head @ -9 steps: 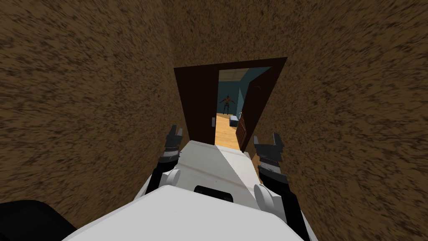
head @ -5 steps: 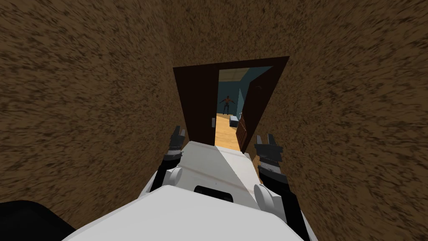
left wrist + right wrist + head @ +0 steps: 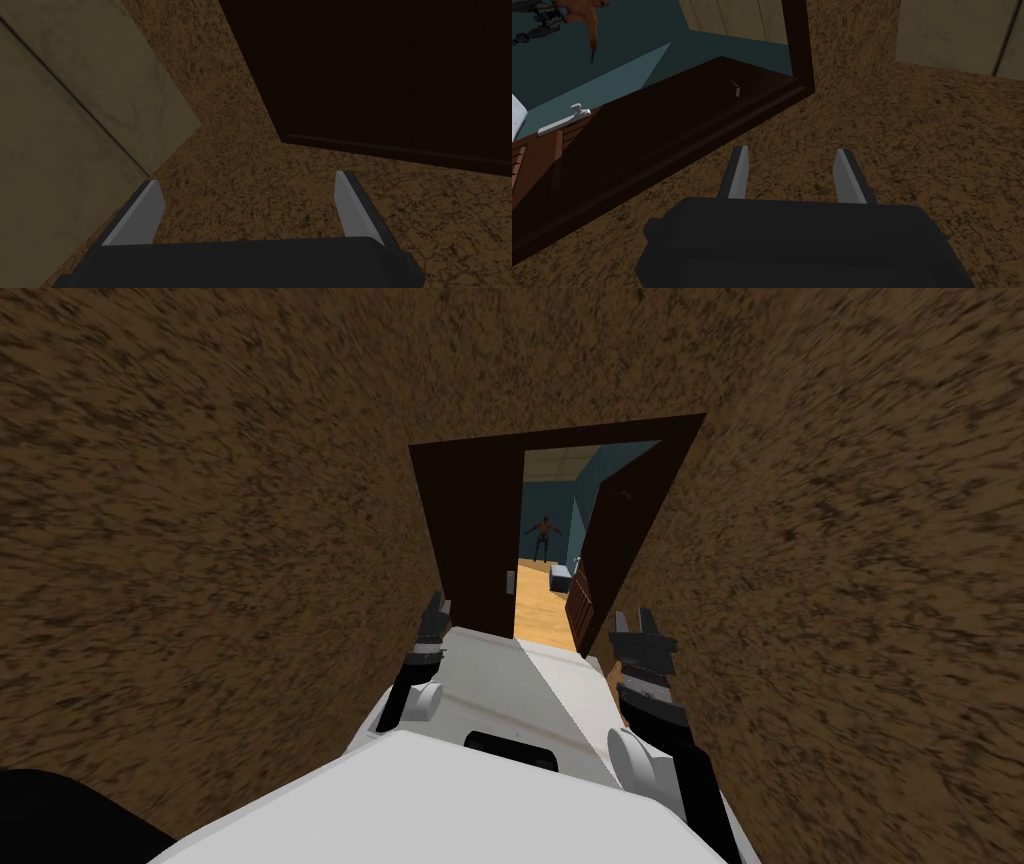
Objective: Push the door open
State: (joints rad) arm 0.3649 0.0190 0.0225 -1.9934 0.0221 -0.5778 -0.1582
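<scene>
Closing on dark door [image 3: 468,528], ajar. Left tool [image 3: 437,606] wide, right tool [image 3: 632,616] half open. Next I push leaf inward.

- The left end effector [image 3: 247,180] has two thin, light grey, blade-like fingers [image 3: 145,212] on a dark, box-shaped body.
- The right end effector [image 3: 792,150] is built alike, with pale blades on a blocky black housing.
- In the head view's lower middle, the left forearm [image 3: 403,690] and the right forearm [image 3: 662,728] are black, with ridged grey-and-black wrists.
- A round white joint cap [image 3: 428,700] sits at each arm's base.
</scene>
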